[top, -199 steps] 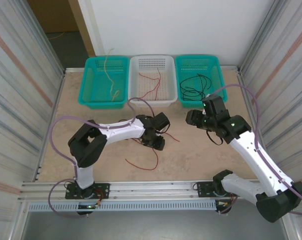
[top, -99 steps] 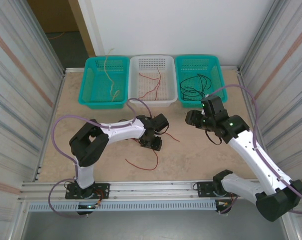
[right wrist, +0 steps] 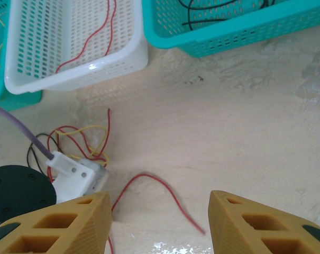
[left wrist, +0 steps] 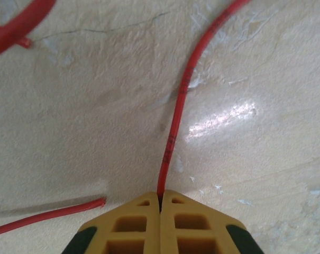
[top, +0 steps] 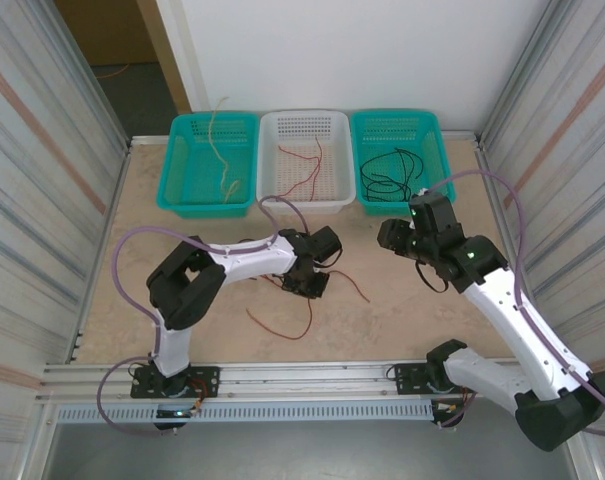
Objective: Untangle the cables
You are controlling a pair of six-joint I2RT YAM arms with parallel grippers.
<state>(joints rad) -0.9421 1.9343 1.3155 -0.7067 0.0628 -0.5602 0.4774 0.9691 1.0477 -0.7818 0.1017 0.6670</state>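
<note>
Table (top: 412, 320) mottled beige. Left basket (top: 207, 207) and right basket (top: 437, 150) teal, middle basket (top: 332, 203) white, all perforated. Red cable (left wrist: 173, 132), black cables (top: 382, 183), yellow cable (right wrist: 88, 127). Left pincer (left wrist: 161, 194) yellow-orange, black trim. Arms (top: 247, 262) white with black joints, hoses (right wrist: 19, 128) lilac.

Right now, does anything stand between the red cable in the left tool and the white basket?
The left tool is shut on the red cable. A loose tangle of red, yellow and black cables lies on the table toward the white basket; nothing taller does.
</note>
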